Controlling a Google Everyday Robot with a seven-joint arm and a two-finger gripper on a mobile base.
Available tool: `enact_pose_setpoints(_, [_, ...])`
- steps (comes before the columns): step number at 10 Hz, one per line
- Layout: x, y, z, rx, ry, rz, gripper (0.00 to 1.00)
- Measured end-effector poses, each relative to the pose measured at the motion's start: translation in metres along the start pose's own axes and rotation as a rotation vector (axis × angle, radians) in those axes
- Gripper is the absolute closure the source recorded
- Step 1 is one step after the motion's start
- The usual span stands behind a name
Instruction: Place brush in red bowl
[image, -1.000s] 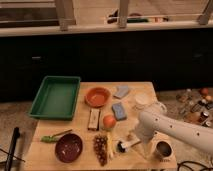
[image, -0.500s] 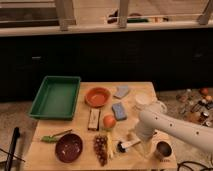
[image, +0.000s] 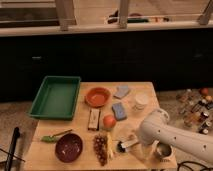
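The brush, with a white handle and a small dark round head, lies on the wooden table near the front edge, right of centre. My gripper is at the end of the white arm and sits right at the brush's handle. It is open and does not grip the brush. An orange-red bowl stands empty at the back centre of the table. A darker maroon bowl stands empty at the front left.
A green tray overhangs the table's left side. A green-handled tool, a brown bar, an orange fruit, grapes, two blue sponges, a white cup and a metal cup are also there.
The arm has shifted very slightly over the brush. The brush and the other things lie where they were.
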Motion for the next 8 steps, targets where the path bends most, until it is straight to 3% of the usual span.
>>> enact_pose_setpoints(2, [-0.003,-0.003,0.005,-0.008,-0.006,-0.012,0.27])
enact_pose_setpoints(5, [-0.002,-0.001,0.016,-0.046,-0.02,-0.023,0.58])
enact_pose_setpoints(8, [-0.003,-0.003,0.014,-0.046,-0.026,-0.031,0.89])
